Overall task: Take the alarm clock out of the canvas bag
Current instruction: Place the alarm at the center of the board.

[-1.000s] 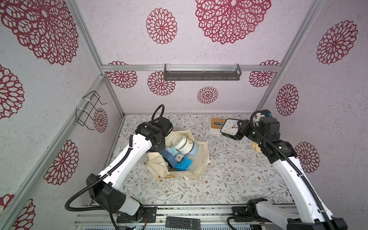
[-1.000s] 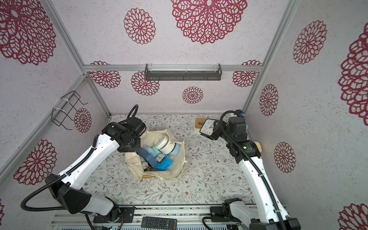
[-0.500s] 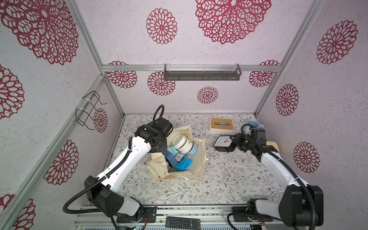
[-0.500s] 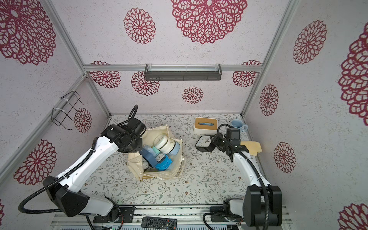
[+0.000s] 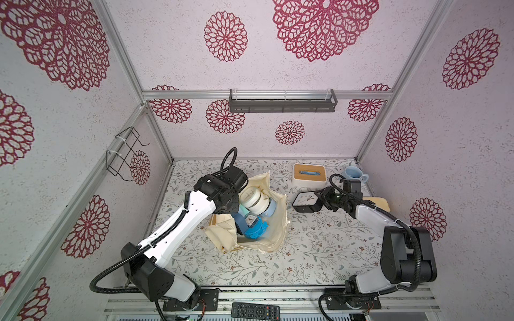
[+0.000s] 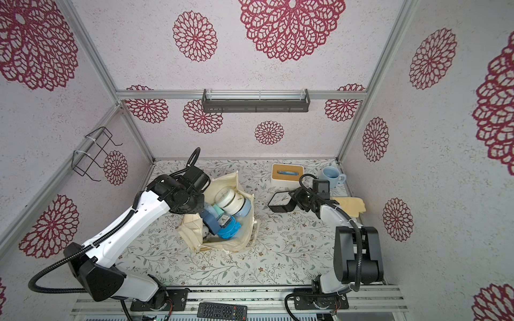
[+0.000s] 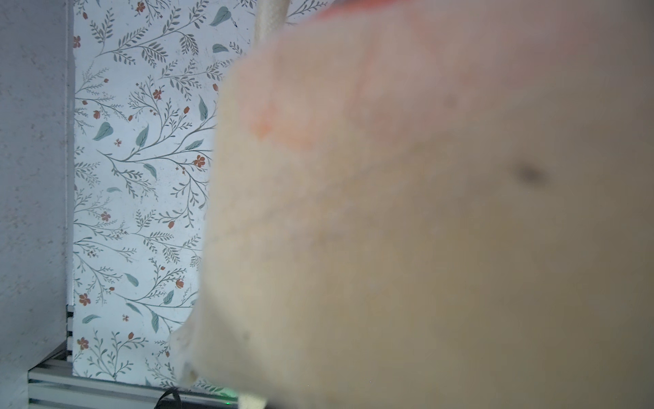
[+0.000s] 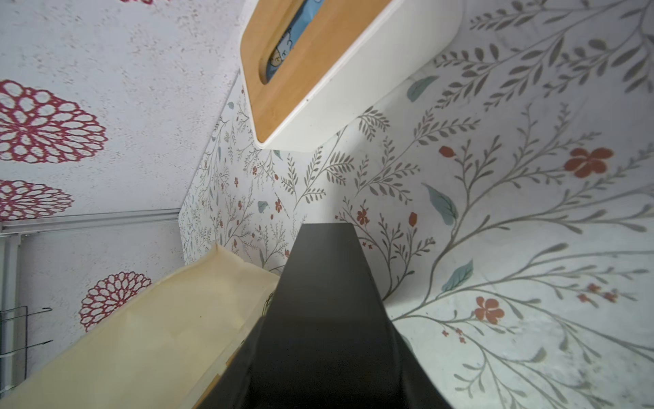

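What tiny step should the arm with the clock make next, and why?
Probably open the right end effector and let go. The clock it grips is already outside the bag and seems to sit on, or just above, the table.

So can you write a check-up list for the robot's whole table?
Surface: flowery printed table.
Job's things: alarm clock outside the canvas bag, on the right arm's side.
Clutter: tissue box, blue mug, yellow cloth near right arm; white jar, blue toy in bag; remote on front rail.
Fingers: right fingers shut on clock; left fingers shut, hidden by bag cloth.
Cables: black hoses loop off both arms.
Surroundings: flowered walls, grey shelf, wire rack.
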